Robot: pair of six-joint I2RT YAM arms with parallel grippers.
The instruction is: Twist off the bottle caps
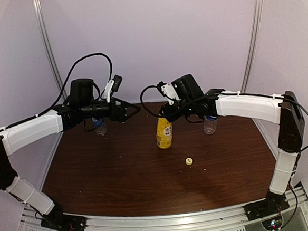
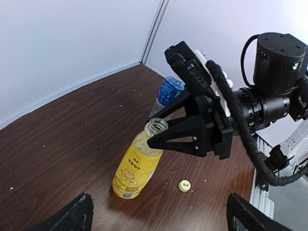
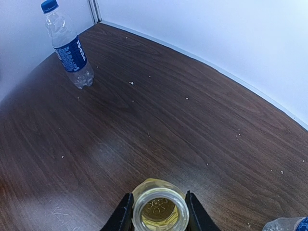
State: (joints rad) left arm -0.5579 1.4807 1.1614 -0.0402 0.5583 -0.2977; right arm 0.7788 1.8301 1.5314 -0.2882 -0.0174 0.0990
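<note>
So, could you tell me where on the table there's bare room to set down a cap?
Bare: the near half of the table, left of the yellow cap, and the wood between the yellow bottle and the left clear bottle. Crowded: the far side, around the left gripper and right gripper.

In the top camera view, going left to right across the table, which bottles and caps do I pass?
left clear bottle → yellow bottle → loose yellow cap → right clear bottle
</note>
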